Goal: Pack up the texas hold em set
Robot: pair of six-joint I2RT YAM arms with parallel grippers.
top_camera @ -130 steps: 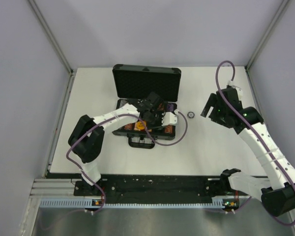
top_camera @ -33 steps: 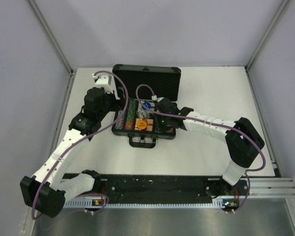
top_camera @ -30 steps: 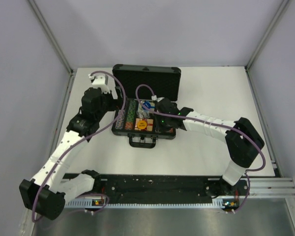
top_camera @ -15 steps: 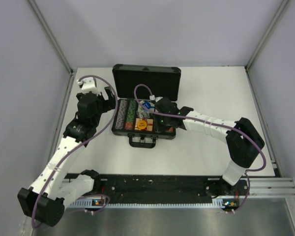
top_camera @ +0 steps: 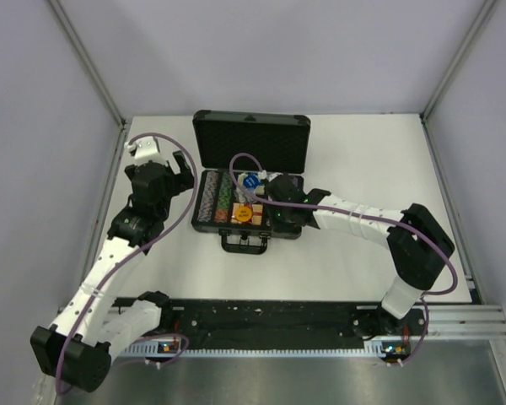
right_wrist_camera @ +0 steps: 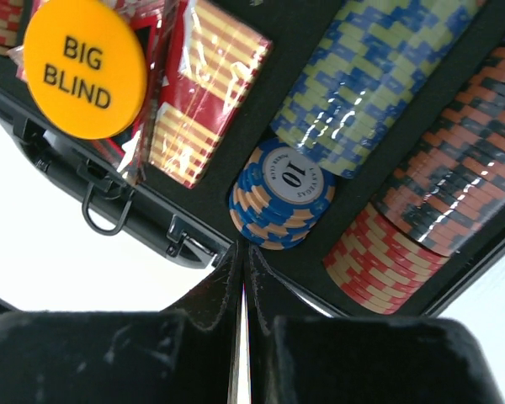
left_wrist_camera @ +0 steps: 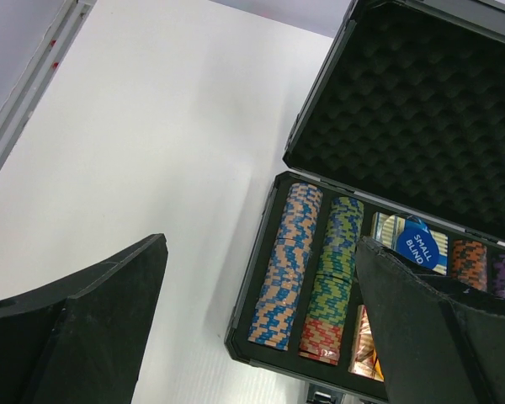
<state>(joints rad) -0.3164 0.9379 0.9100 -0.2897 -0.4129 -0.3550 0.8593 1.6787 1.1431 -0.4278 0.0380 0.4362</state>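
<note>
While the black case [top_camera: 215,229] lies open on the white table [top_camera: 363,152], a little toward 12 o'clock from the middle, its egg-crate foam lid [top_camera: 251,141] stands up on the 12 o'clock side. The handle [top_camera: 243,245] points to 6 o'clock. Rows of chips [left_wrist_camera: 288,269] stand on edge in the slots: orange-and-blue and green-yellow-red toward 9 o'clock, blue-yellow, orange-black and red-cream toward 3 o'clock. A short stack of blue chips marked 10 [right_wrist_camera: 282,189] shows its face beside them. An orange BIG BLIND button [right_wrist_camera: 85,67] rests on a red-striped, wrapped card box [right_wrist_camera: 206,101], and a blue SMALL BLIND button [left_wrist_camera: 422,247] sits nearer the lid. The right gripper [right_wrist_camera: 241,261], fingers pressed together on nothing, hangs over the case's 6 o'clock wall near a latch [right_wrist_camera: 188,240]. The left gripper [left_wrist_camera: 261,244], spread wide and holding nothing, hovers off the case's 9 o'clock edge. White table surface shows at 3, 6 and 9 o'clock of the case. The enclosure walls [top_camera: 34,169] stand well apart from it.
</note>
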